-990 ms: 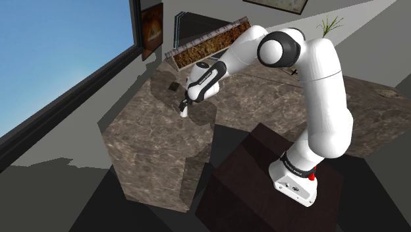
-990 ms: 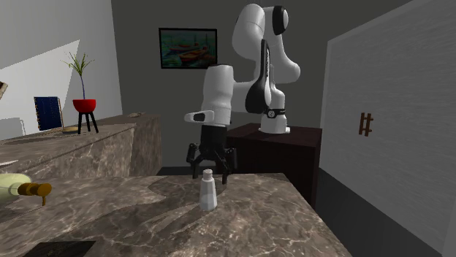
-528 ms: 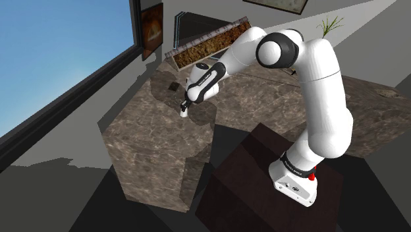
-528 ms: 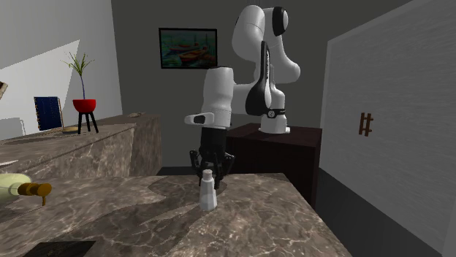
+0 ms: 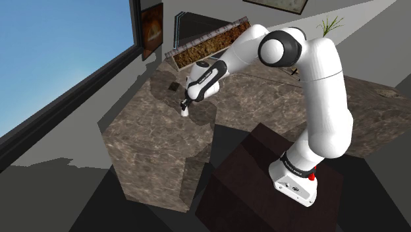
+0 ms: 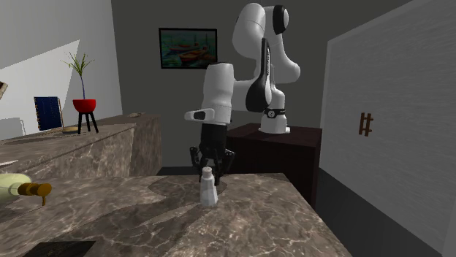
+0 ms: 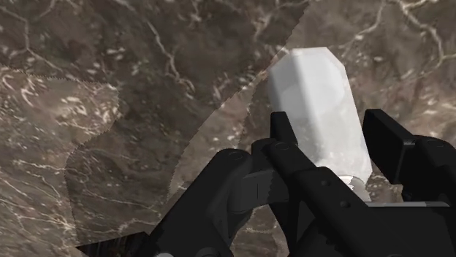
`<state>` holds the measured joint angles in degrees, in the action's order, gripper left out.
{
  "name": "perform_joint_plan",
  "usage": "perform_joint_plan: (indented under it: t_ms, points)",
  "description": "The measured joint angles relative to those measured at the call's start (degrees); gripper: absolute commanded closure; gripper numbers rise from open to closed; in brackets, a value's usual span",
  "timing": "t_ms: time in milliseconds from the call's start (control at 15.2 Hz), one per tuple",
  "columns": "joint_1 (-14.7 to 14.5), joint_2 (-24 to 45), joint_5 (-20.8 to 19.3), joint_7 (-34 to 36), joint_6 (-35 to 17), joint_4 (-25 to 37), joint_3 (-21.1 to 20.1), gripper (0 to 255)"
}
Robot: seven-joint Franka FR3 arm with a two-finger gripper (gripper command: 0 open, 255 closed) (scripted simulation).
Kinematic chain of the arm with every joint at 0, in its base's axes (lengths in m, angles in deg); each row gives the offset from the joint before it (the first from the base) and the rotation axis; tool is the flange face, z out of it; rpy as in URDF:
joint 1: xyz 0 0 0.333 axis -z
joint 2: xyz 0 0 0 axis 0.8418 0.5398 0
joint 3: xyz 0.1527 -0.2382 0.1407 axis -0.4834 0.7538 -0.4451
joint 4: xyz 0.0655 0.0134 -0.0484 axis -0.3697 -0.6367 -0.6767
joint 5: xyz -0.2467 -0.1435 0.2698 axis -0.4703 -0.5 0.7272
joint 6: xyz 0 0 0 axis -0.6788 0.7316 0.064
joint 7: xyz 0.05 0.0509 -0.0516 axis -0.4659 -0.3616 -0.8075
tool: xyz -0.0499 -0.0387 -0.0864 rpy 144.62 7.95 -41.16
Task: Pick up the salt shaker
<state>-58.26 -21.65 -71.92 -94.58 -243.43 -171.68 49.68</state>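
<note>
white shaker (image 7: 319, 117), black claw (image 7: 332, 142), brown marbled counter (image 7: 109, 73)

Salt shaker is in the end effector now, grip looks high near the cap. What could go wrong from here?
1. The end effector clasps the salt shaker near its narrow top, with most of the body beyond the fingers. It may pivot or slip out during a fast lift.
2. In the second exterior view the shaker's base is at or barely above the marble counter. Moving sideways before gaining height could drag or tip it.
</note>
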Motion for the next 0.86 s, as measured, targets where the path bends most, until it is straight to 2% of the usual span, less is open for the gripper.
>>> perform_joint_plan:
  t_ms: [858]
  points:
    - [-0.23, -8.43, -0.28, 0.22, 5.7, -2.71, 0.41, 255]
